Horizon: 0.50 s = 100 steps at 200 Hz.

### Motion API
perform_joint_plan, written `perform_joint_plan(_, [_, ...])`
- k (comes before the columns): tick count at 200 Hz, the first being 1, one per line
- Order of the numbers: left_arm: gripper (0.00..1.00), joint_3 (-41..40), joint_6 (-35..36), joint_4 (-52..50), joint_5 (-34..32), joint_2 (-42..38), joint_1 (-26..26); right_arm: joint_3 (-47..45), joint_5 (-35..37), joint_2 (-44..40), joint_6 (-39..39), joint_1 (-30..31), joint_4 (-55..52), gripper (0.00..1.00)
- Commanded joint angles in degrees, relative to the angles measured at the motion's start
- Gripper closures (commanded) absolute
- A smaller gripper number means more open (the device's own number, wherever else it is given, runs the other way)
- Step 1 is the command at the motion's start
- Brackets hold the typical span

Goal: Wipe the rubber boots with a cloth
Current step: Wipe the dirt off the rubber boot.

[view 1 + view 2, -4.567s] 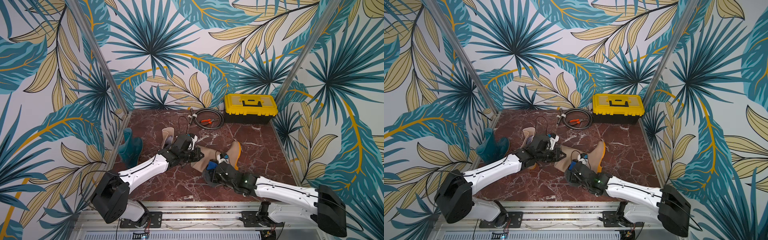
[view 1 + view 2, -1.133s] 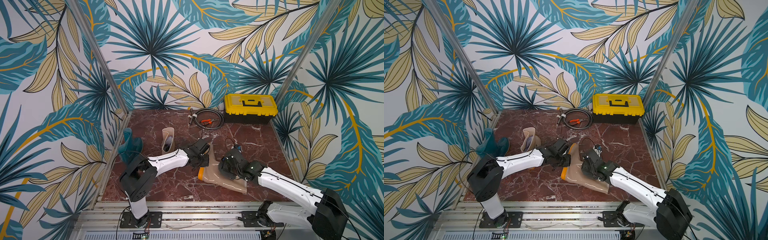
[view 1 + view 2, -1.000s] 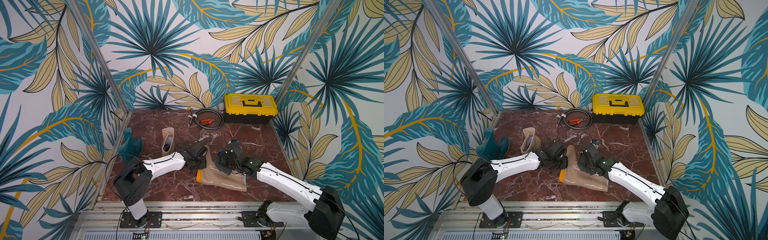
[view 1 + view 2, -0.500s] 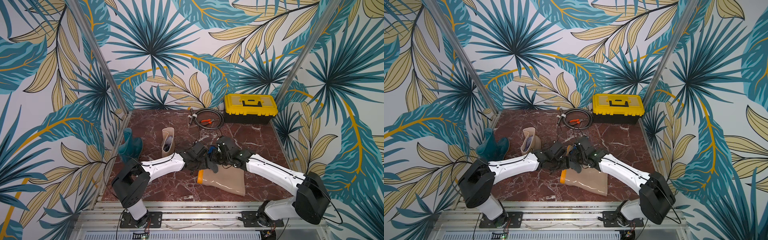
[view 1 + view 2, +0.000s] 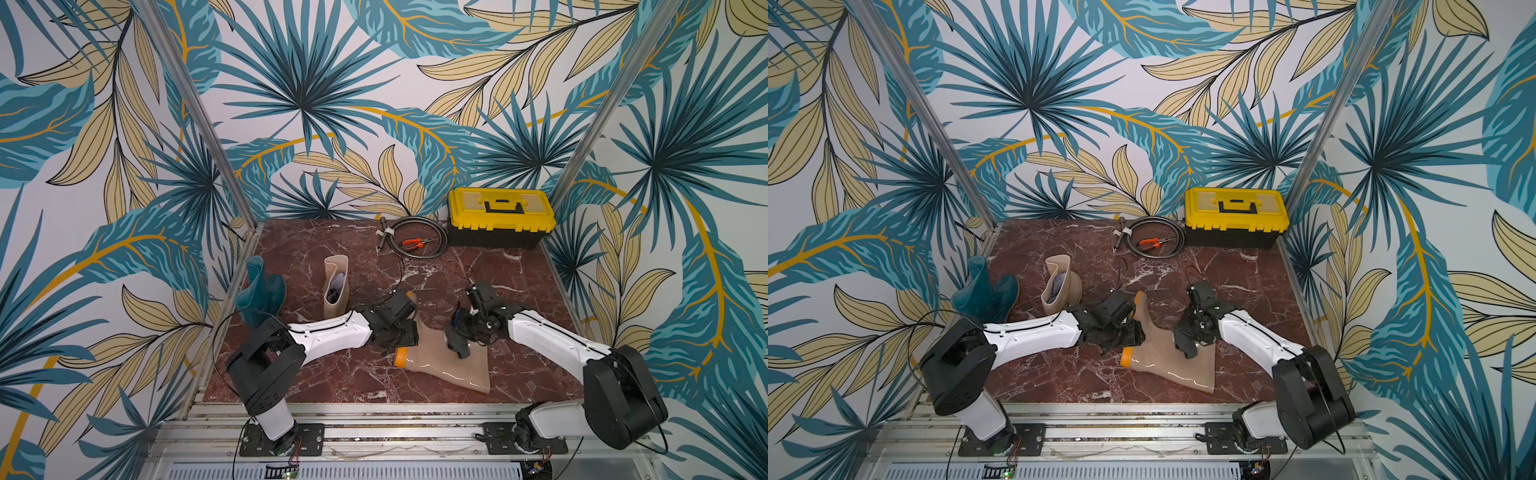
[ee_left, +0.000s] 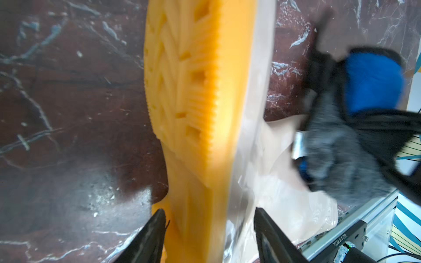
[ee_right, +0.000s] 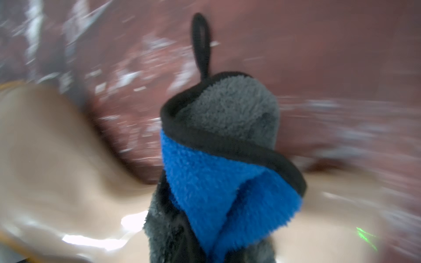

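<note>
Marble floor (image 5: 353, 386) is the work surface. Yellow toolbox (image 5: 500, 220) is parked far right against the wall, clear of both arms.

The boot I'm working is the beige one lying on its side (image 5: 451, 365), near centre. Its orange sole faces left and the shaft runs off near-right. I reckon it's laid flat so the glossy flank faces up for wiping.

The other two stand far left, apart from the arms: second beige boot (image 5: 336, 286) and teal boot (image 5: 262, 291) by the left wall. Can't tell from here whether they've been wiped. Cable coil (image 5: 415, 239) and orange pliers (image 5: 409, 244) sit far centre, not involved.

Cloth (image 7: 218, 159) is bunched in my right gripper (image 5: 459, 347): grey-blue pile, black hem. The fingers are buried under the fabric, clamped on it. It's at the lying boot's ankle bend, on or just above the upper side. I can't confirm contact because the right wrist view is smeared.

Left gripper (image 6: 208, 218) has its jaws spread, one either side of the heel end of the sole. They don't look to be squeezing it. To me it looks like a bracing spot so the boot won't skid under the wipe. The cloth sits right of those jaws, across the foot and outside them.
</note>
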Motion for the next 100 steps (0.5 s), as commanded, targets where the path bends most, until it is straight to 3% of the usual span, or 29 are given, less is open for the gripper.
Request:
perform_joint_plan(1, [0.36, 0.2, 1.0, 1.6, 0.9, 0.2, -0.2, -0.6, 6.0, -6.0, -5.5, -1.1, -11.9, 1.00])
perform_joint_plan(25, [0.44, 0.8, 1.6, 2.2, 1.2, 0.7, 0.0, -0.5, -0.6, -7.5, -1.8, 1.2, -7.1, 1.00])
perform_joint_plan(52, [0.70, 0.0, -1.1, 3.0, 0.5, 1.0, 0.9, 6.7, 4.8, -2.0, 2.5, 13.4, -3.4, 1.00])
perform_joint_plan(70, [0.84, -0.5, -2.2, 3.1, -0.6, 0.2, 1.6, 12.7, 3.2, 3.7, 4.1, 18.9, 0.3, 1.00])
perform_joint_plan(100, [1.00, -1.3, -4.2, 3.1, -2.3, -1.7, 2.4, 12.6, -0.6, 7.7, 5.9, 20.7, 5.3, 1.00])
